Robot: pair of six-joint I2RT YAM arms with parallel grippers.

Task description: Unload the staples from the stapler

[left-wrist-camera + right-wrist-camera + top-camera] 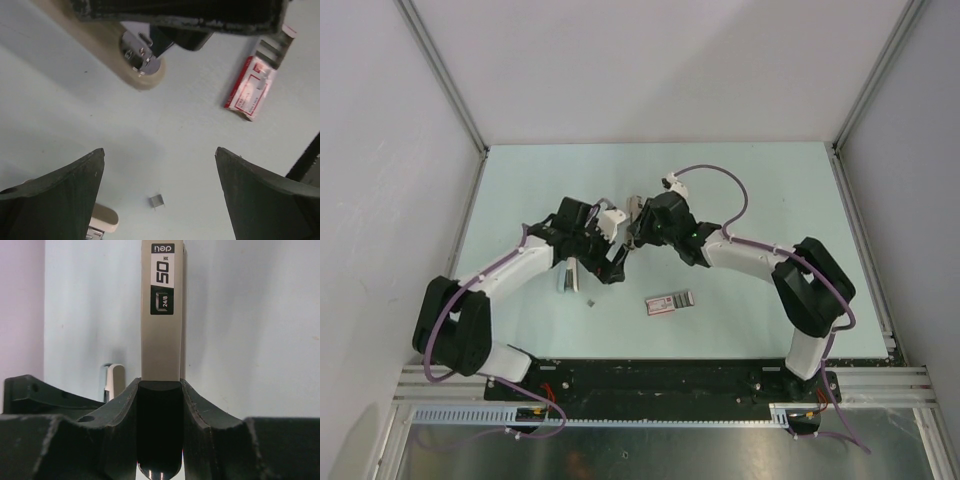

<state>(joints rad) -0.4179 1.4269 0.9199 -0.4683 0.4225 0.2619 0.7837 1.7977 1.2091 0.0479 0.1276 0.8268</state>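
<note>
The stapler is gripped at one end by the right hand, clenched on it over the counter; the left hand is held fully released nearby; a small staple fragment is seen lying on the counter beneath it, apart from a pink box.

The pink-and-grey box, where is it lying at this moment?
In the top view, the pink-and-grey box lies flat on the table, near the middle and toward the near edge, with a tiny grey staple fragment to its left.
</note>
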